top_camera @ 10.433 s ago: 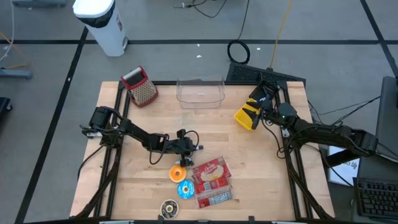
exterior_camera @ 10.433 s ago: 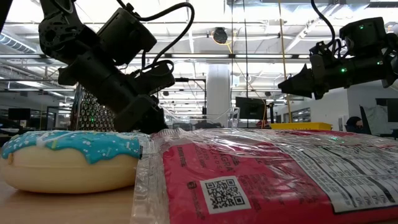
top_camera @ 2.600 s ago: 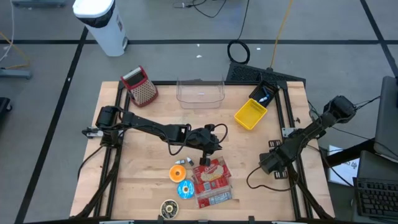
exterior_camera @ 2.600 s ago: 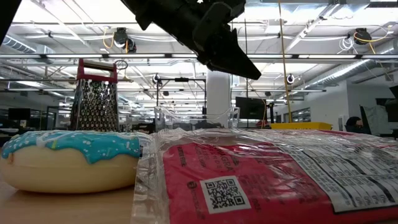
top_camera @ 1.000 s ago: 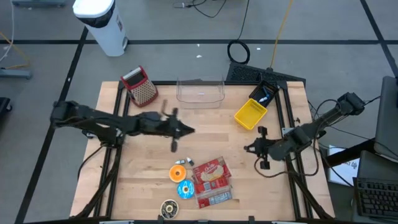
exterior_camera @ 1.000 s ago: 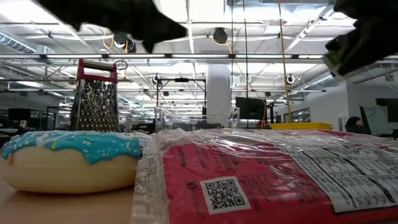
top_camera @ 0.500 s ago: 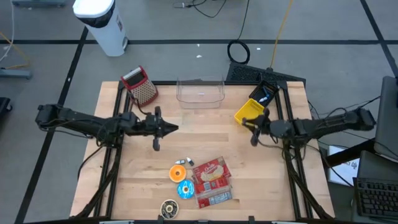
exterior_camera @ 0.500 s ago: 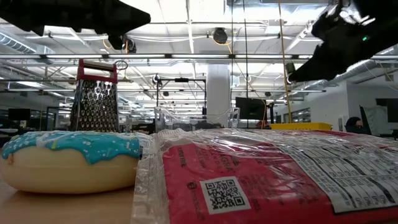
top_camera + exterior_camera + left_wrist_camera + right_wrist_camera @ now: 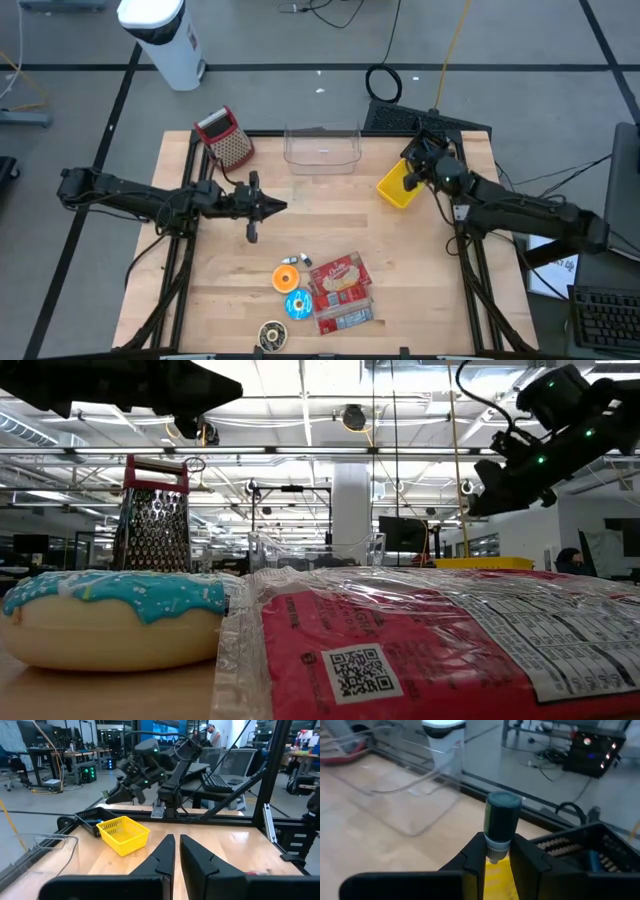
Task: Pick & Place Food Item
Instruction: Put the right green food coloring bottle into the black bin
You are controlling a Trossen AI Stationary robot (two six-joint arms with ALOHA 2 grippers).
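My right gripper (image 9: pixel 409 177) hangs over the yellow basket (image 9: pixel 399 184) at the table's far right, shut on a small dark green bottle (image 9: pixel 501 819) with a white cap. My left gripper (image 9: pixel 284 207) is shut and level above the table's middle left, with nothing between its fingers (image 9: pixel 176 851). The food lies near the front edge: a blue-iced donut (image 9: pixel 298 304), an orange piece (image 9: pixel 287 278), a red wrapped packet (image 9: pixel 341 289) and a round biscuit (image 9: pixel 271 335). In the low view the donut (image 9: pixel 112 618) and the packet (image 9: pixel 430 650) rest flat on the wood. My right gripper pinches the bottle's white cap, just below its dark body, between its two fingers. The dark base end sticks out past the fingertips. The bottle is lifted clear, above the yellow basket (image 9: pixel 496 872).
A clear plastic tub (image 9: pixel 322 146) stands at the far edge in the middle, a metal grater with a red handle (image 9: pixel 228 138) at the far left. A black tray (image 9: pixel 428 148) lies behind the basket. Bare wood stretches between the two grippers.
My right gripper has swung from the table's right edge toward the far edge, turning as it went, and now hangs over the yellow basket. My left gripper has drawn back a little toward the table's left edge, then kept still. The left stayed shut; the right has closed on the bottle.
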